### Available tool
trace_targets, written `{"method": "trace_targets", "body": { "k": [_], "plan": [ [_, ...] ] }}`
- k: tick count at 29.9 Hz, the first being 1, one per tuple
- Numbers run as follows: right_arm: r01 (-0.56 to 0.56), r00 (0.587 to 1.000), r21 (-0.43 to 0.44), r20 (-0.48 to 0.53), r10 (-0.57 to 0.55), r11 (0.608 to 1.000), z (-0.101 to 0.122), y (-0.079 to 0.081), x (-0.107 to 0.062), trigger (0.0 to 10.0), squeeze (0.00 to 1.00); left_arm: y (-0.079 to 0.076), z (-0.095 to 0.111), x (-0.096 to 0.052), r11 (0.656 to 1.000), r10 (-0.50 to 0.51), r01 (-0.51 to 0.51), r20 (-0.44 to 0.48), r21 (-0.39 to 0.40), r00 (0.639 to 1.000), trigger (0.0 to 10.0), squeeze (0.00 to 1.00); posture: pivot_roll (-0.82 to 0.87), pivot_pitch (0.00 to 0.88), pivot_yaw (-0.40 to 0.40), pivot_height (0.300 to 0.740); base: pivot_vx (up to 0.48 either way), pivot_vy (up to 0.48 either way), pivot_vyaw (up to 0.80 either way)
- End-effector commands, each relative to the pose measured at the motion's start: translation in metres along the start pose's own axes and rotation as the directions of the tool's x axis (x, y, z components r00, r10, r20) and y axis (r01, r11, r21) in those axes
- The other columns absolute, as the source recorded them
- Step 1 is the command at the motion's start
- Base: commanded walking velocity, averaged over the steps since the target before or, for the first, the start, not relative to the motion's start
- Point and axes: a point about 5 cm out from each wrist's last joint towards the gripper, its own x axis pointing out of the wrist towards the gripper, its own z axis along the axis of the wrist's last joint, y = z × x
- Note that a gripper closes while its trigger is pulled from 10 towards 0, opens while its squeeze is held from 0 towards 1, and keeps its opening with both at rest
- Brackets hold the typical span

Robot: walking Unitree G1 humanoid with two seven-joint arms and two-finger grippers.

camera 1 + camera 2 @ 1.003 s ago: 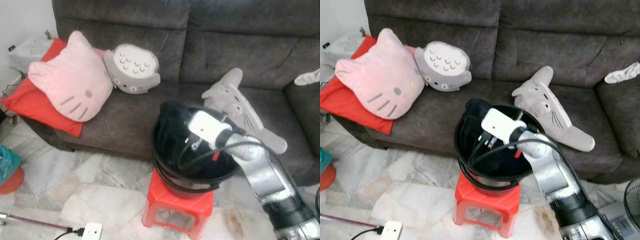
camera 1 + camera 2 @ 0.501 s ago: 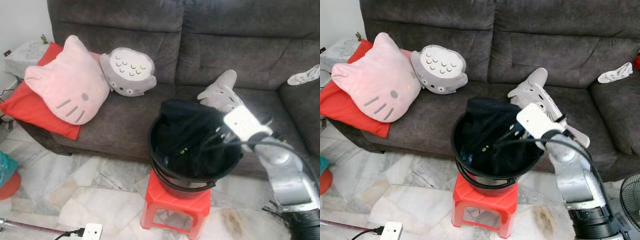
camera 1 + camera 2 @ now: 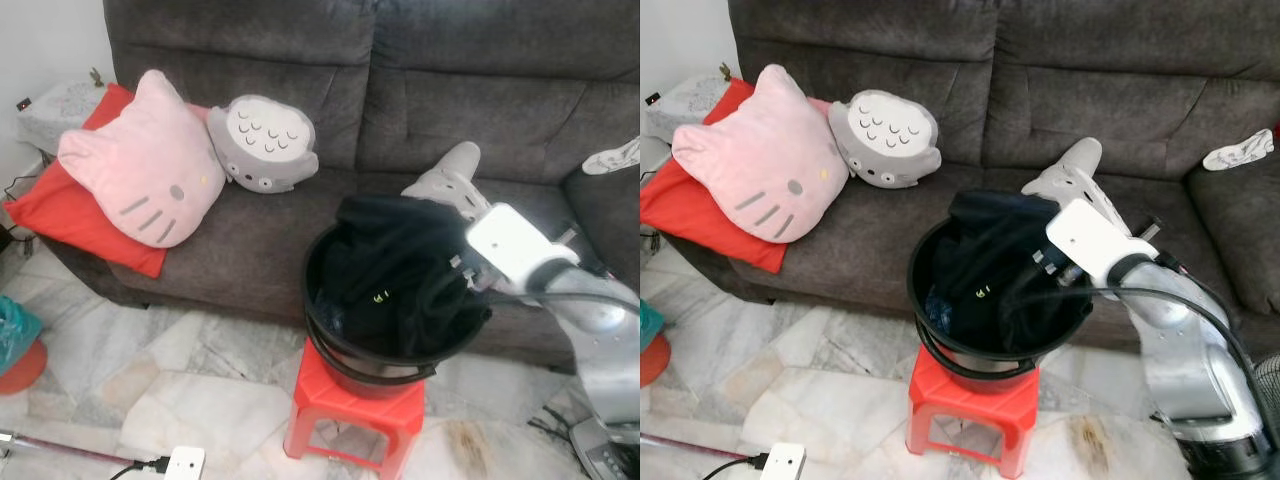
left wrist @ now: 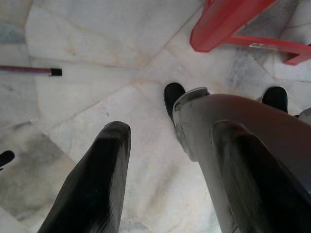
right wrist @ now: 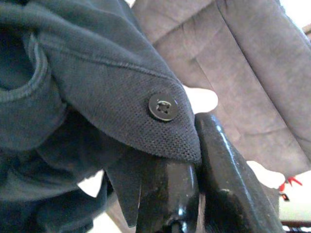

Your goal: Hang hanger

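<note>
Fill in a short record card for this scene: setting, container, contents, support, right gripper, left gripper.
setting: grey sofa on a marble floor
container: black bucket
contents: dark garment bunched inside, partly lifted over the rim
support: red stool under the bucket
right gripper: shut on the garment's collar, beside a button
left gripper: open, hanging idle above the floor

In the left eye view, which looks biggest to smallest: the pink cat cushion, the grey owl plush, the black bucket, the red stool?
1. Black round plastic bucket
2. Pink cat-face cushion, nearly as large
3. Red plastic stool
4. Grey round owl plush
</note>
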Motion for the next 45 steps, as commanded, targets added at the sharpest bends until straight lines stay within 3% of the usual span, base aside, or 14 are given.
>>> {"method": "trace_targets", "body": {
  "k": [1,6,15,20,21,24,29,33,34,35,38,39,43,45],
  "plan": [
    [0.052,0.997,-0.023,0.058,-0.05,0.998,0.005,-0.006,0.0,0.0,0.0,-0.001,-0.007,-0.001,1.0,-0.012,0.013,-0.036,0.026,0.999,10.0,0.0,-0.14,0.069,0.008,0.74,0.0,0.0,0.0],
    [-0.052,0.952,0.036,0.303,0.039,0.998,0.045,0.012,0.006,0.0,0.0,-0.001,-0.007,-0.001,1.0,-0.007,0.008,-0.031,0.02,0.999,10.0,0.0,-0.13,0.067,0.005,0.74,0.0,0.0,0.0],
    [-0.176,0.879,-0.082,0.434,0.195,0.981,0.055,0.033,0.019,0.0,0.0,0.0,-0.007,-0.001,1.0,-0.001,0.002,-0.032,0.02,0.999,10.0,0.0,-0.11,0.072,0.007,0.74,0.0,0.0,0.0],
    [-0.279,0.794,-0.14,0.522,0.311,0.95,0.069,0.048,0.019,0.0,0.0,0.0,-0.008,-0.001,1.0,0.003,-0.002,-0.032,0.019,0.999,10.0,0.0,-0.11,0.075,0.008,0.74,0.0,0.0,0.0],
    [-0.32,0.754,-0.159,0.555,0.352,0.934,0.074,0.054,0.018,0.0,0.0,0.001,-0.008,-0.002,1.0,0.004,-0.003,-0.033,0.02,0.999,10.0,0.0,-0.11,0.077,0.009,0.74,0.0,0.0,0.0],
    [-0.338,0.728,-0.177,0.574,0.377,0.924,0.077,0.057,0.017,0.0,0.0,0.001,-0.008,-0.002,1.0,0.005,-0.004,-0.034,0.021,0.999,10.0,0.0,-0.1,0.077,0.011,0.74,0.0,0.0,0.0],
    [-0.415,0.643,-0.195,0.629,0.438,0.889,0.081,0.068,0.016,0.0,0.0,0.001,-0.008,-0.002,1.0,0.008,-0.008,-0.034,0.024,0.999,10.0,0.0,-0.1,0.077,0.011,0.74,0.0,0.0,0.0],
    [-0.42,0.65,-0.185,0.621,0.437,0.888,0.077,0.07,0.019,0.0,0.0,0.002,-0.008,-0.002,1.0,0.008,-0.007,-0.035,0.026,0.999,10.0,0.0,-0.1,0.077,0.011,0.74,0.0,0.0,0.0],
    [-0.39,0.692,-0.174,0.593,0.412,0.904,0.073,0.068,0.025,3.9,0.0,0.002,-0.009,-0.002,1.0,0.008,-0.007,-0.035,0.027,0.999,10.0,0.0,-0.1,0.079,0.014,0.74,0.0,0.0,0.0],
    [-0.369,0.744,-0.156,0.541,0.391,0.916,0.063,0.066,0.034,10.0,0.0,0.002,-0.009,-0.002,1.0,0.007,-0.006,-0.035,0.028,0.999,10.0,0.0,-0.1,0.078,0.015,0.74,0.0,0.0,0.0],
    [-0.362,0.789,-0.124,0.487,0.374,0.924,0.053,0.067,0.041,10.0,0.0,0.002,-0.009,-0.002,1.0,0.006,-0.005,-0.035,0.029,0.999,10.0,0.0,-0.1,0.078,0.015,0.74,0.0,0.0,0.0],
    [-0.35,0.831,-0.096,0.426,0.357,0.932,0.041,0.07,0.048,10.0,0.0,0.002,-0.009,-0.002,1.0,0.006,-0.005,-0.036,0.028,0.999,10.0,0.0,-0.1,0.078,0.014,0.74,0.0,0.0,0.0],
    [-0.326,0.875,-0.049,0.362,0.321,0.944,0.027,0.071,0.055,10.0,0.0,0.002,-0.009,-0.002,1.0,0.005,-0.004,-0.037,0.031,0.999,10.0,0.0,-0.1,0.078,0.014,0.74,0.0,0.0,0.0],
    [-0.333,0.866,-0.036,0.384,0.32,0.942,0.028,0.072,0.053,10.0,0.0,0.002,-0.009,-0.002,0.999,0.005,-0.004,-0.038,0.033,0.999,10.0,0.0,-0.09,0.081,0.018,0.74,0.0,0.0,0.0]
  ]
}}
